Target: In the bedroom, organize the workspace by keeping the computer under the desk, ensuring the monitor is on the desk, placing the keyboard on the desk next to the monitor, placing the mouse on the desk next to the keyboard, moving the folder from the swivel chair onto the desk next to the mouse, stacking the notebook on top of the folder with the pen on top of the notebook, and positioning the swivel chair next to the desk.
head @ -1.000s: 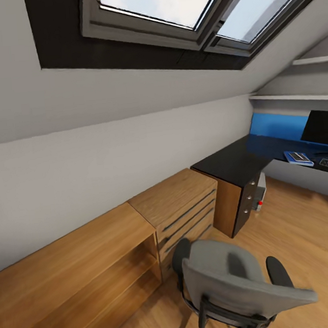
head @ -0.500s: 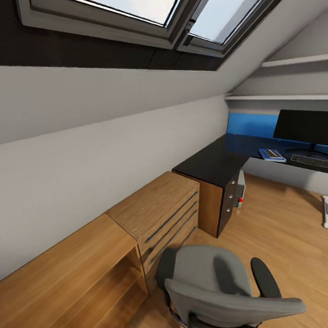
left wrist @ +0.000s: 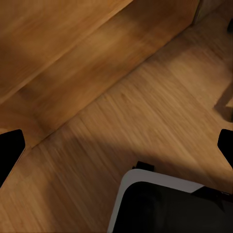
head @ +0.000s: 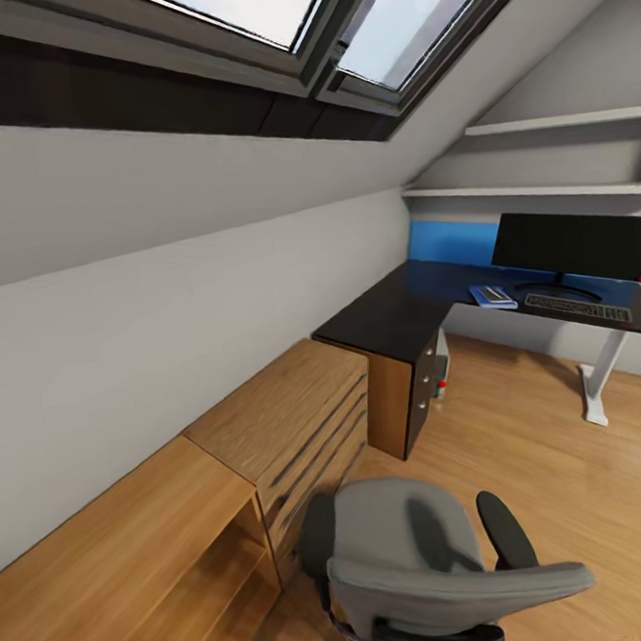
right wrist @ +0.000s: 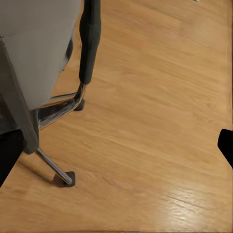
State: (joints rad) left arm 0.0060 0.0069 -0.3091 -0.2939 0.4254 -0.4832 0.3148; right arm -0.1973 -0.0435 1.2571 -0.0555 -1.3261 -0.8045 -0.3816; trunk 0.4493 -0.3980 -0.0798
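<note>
The swivel chair (head: 415, 544), grey with black armrests, stands close below me with its seat bare. Further off, the black desk (head: 383, 320) carries the monitor (head: 575, 241), and the keyboard (head: 578, 306) lies in front of it. Left of the keyboard lies the blue folder (head: 483, 300), with what looks like the darker notebook (head: 496, 293) on top. The computer (head: 443, 361) stands under the desk. The mouse and the pen are too small to make out. My left gripper (left wrist: 116, 148) is open over the floor. My right gripper (right wrist: 116, 150) is open beside the chair's armrest (right wrist: 90, 39) and chrome base.
A light wooden drawer chest (head: 289, 410) and a low wooden shelf unit (head: 118, 558) line the sloped wall on the left. The desk's white leg (head: 595, 381) stands at the right. Open wooden floor (head: 543, 448) lies between the chair and the desk.
The head view has swung to the right, so the whole monitor, the keyboard and the desk's white leg now show. The things themselves have not moved.
</note>
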